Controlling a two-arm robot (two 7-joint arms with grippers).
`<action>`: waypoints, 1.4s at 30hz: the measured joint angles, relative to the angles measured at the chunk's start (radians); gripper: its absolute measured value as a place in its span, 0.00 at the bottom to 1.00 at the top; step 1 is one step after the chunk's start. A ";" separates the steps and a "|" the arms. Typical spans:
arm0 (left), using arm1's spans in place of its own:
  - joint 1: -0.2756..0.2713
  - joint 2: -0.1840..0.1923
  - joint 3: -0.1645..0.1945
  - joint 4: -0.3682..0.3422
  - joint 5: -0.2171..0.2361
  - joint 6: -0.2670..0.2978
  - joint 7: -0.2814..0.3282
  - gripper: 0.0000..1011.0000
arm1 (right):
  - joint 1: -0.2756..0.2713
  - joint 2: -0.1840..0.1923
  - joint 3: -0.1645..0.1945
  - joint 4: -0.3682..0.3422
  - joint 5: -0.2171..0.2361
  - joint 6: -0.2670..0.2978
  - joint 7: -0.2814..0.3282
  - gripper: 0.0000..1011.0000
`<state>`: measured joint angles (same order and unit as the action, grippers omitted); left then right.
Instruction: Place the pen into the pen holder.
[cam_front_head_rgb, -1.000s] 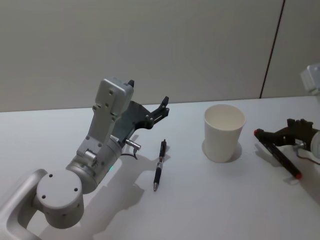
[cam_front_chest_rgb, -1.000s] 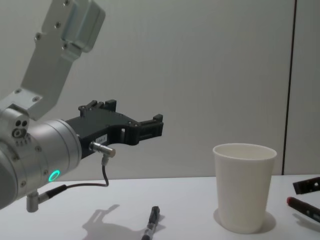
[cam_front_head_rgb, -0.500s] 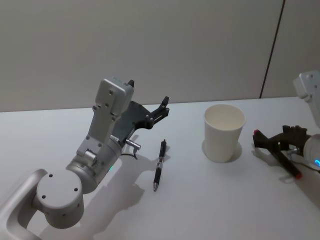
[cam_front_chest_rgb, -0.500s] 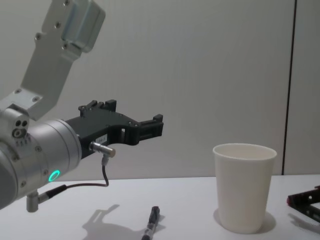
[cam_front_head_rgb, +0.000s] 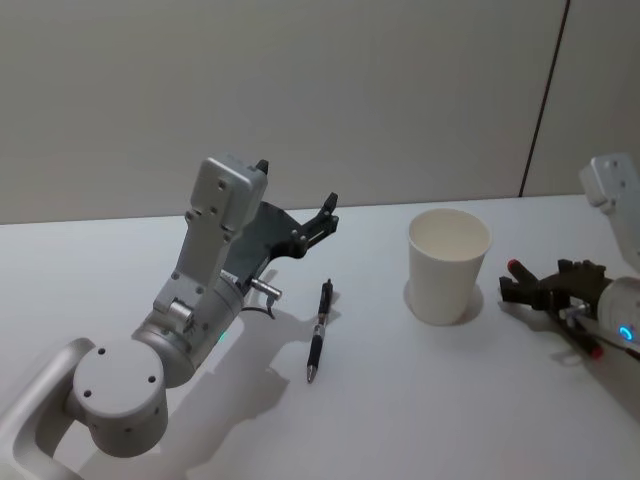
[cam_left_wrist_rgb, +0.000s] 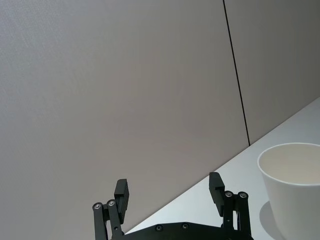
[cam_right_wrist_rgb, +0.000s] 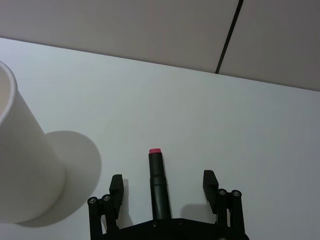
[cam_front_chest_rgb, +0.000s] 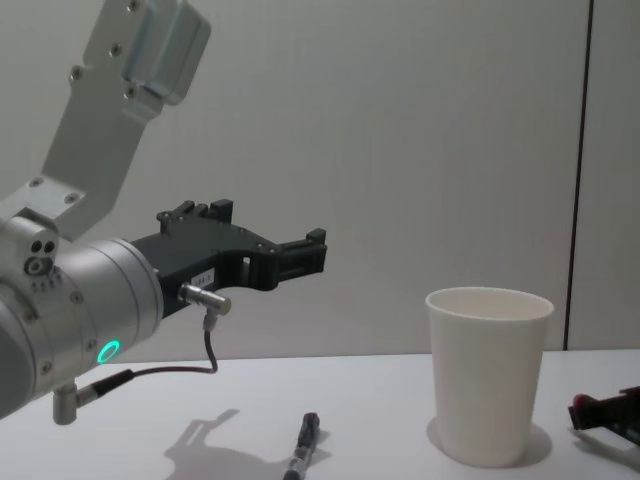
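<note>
White table (cam_front_head_rgb: 420, 410), grey wall behind.

Far left: left gripper (cam_front_head_rgb: 297, 184) hangs in the air above the table, aimed toward the wall. Fingers spread wide, nothing between them; the left wrist view (cam_left_wrist_rgb: 169, 185) shows plain wall in the gap. It's up and to the left of the black pen, well apart from it.

Next: black pen (cam_front_head_rgb: 319, 331) lies flat on the table, roughly midway between the left arm and the cup, tip toward the robot. Nothing touches it. The chest view shows its far end (cam_front_chest_rgb: 304, 443).

Centre-right: pen holder (cam_front_head_rgb: 448, 266), a white paper cup, stands upright with its mouth up. No pen shows above the rim from the chest (cam_front_chest_rgb: 489, 375).

Right: red-tipped pen (cam_right_wrist_rgb: 158, 186) lies flat on the table just right of the cup, red end pointing toward the wall side, not touching the cup. Right gripper (cam_front_head_rgb: 535, 283) sits low over it, pincer released. The right wrist view shows one finger on each side of the barrel with a gap on both sides. Red tip pokes out past the fingertips. Can't tell whether the gripper body touches the pen.
</note>
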<state>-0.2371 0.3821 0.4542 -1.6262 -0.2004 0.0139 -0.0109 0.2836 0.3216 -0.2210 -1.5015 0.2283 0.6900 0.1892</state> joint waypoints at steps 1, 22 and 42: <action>0.000 0.000 0.000 0.000 0.000 0.000 0.000 0.99 | 0.000 -0.001 -0.001 0.003 0.001 -0.003 -0.001 0.99; 0.000 0.000 0.000 0.000 0.000 0.000 0.000 0.99 | -0.001 -0.013 -0.005 0.028 0.004 -0.029 -0.005 0.97; 0.000 0.000 0.000 0.000 0.000 0.000 0.000 0.99 | -0.002 -0.016 -0.005 0.033 0.004 -0.035 -0.006 0.71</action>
<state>-0.2371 0.3821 0.4542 -1.6262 -0.2004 0.0139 -0.0109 0.2817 0.3059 -0.2260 -1.4687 0.2318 0.6553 0.1828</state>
